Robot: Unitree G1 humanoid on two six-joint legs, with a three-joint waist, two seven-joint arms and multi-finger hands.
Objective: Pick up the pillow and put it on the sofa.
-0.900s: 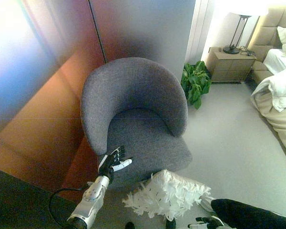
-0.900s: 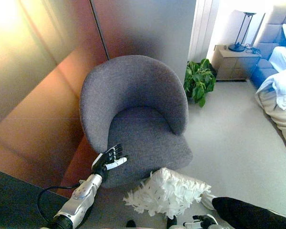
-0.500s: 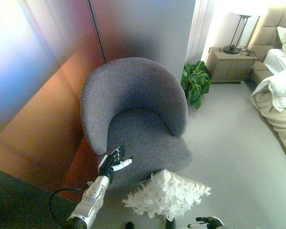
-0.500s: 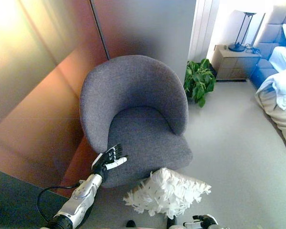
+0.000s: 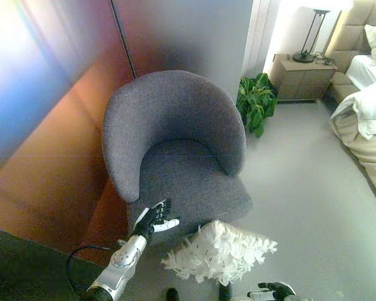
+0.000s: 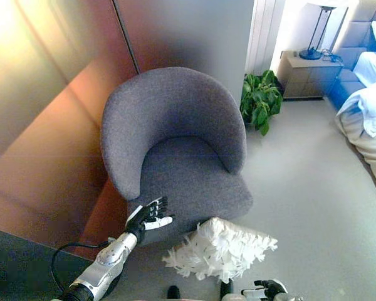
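Observation:
A white feathery pillow (image 5: 220,252) lies on the pale floor just in front of the grey tub armchair (image 5: 175,150). My left hand (image 5: 155,218) is held out with straight fingers at the chair seat's front left edge, a short way left of the pillow and holding nothing. Only the top of my right hand (image 5: 277,291) shows at the bottom edge, right of and below the pillow; its fingers are spread open but are mostly cut off.
A wood-panelled wall (image 5: 44,125) runs along the left behind the chair. A potted green plant (image 5: 257,100) and a nightstand (image 5: 304,78) with a lamp stand at the back right. A bed (image 5: 366,119) with white bedding fills the right edge.
The camera has tilted slightly, shifting the scene. A dark shape at the bottom right has left the view. My left hand has edged right and down toward the pillow.

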